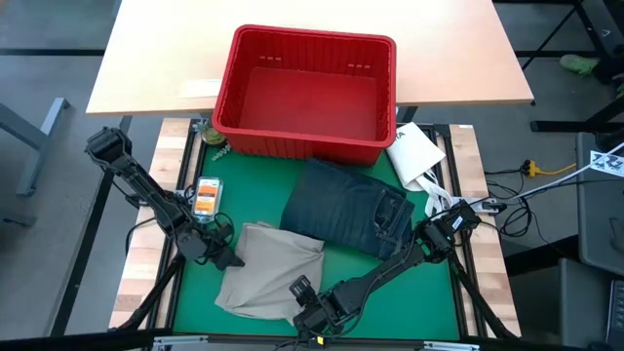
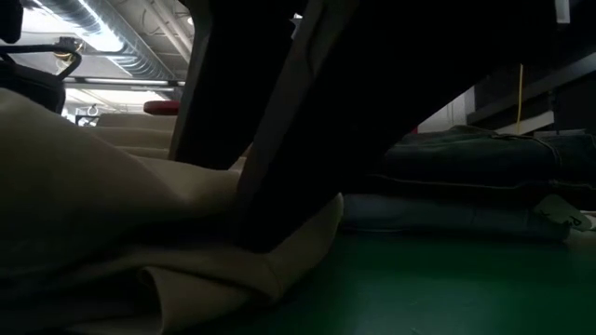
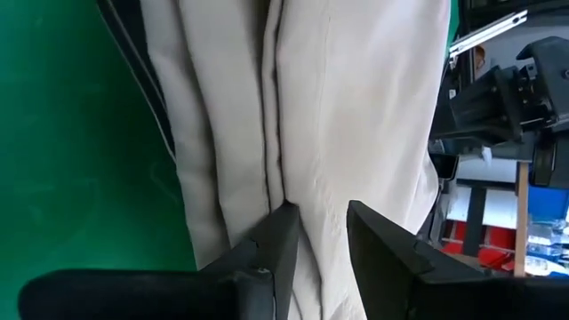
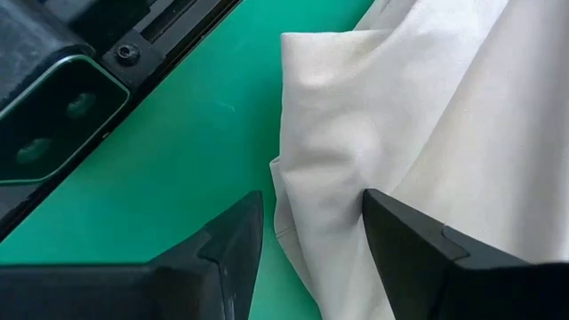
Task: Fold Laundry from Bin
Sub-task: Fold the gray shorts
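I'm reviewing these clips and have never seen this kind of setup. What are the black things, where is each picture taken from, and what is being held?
Two dark robot arms work at a green mat. One picture looks down from above, one sits at table height, and two ride on the wrists. The red bin looks empty. Folded jeans lie beside tan khaki trousers. The left gripper pinches a fold of the trousers at their left edge. The right gripper straddles their near edge with its fingers apart.

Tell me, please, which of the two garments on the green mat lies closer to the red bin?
The dark denim jeans: they lie folded right beside the bin, while the tan trousers sit nearer the mat's front edge.
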You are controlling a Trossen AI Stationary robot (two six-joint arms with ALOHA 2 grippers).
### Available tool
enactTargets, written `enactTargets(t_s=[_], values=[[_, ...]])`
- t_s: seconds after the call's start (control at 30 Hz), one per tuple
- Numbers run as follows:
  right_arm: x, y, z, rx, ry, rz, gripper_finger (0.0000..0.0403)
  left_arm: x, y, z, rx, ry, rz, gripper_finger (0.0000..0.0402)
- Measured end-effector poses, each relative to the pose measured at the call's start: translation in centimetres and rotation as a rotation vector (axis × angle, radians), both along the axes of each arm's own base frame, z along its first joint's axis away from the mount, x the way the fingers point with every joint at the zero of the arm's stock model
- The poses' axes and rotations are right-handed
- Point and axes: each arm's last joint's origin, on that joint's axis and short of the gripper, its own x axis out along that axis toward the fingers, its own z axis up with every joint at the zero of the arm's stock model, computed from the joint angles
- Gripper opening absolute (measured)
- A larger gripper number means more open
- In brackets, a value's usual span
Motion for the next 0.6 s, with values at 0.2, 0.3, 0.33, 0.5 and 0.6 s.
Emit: enactTargets(t_s=[0.2, 0.3, 0.33, 0.5, 0.6], values=[[0.0, 0.0, 0.0, 0.0, 0.0, 0.001, 0.0195, 0.08, 0.09, 0.0, 0.053, -0.02, -0.03, 0.0045], [0.0, 0.0, 0.0, 0.0, 0.0, 0.001, 0.0195, 0.08, 0.09, 0.0, 0.078, -0.029, -0.047, 0.0009], [0.0, 0.0, 0.0, 0.0, 0.0, 0.001, 0.0195, 0.07, 0.1, -0.01, 0.084, -0.031, -0.051, 0.0006], [0.0, 0.0, 0.0, 0.0, 0.0, 0.001, 0.0195, 0.03, 0.1, -0.04, 0.125, -0.04, -0.089, 0.0002], [0.0, 0.0, 0.0, 0.0, 0.0, 0.0, 0.0195, -0.14, 0.22, -0.32, 0.146, -0.008, -0.104, 0.0002]])
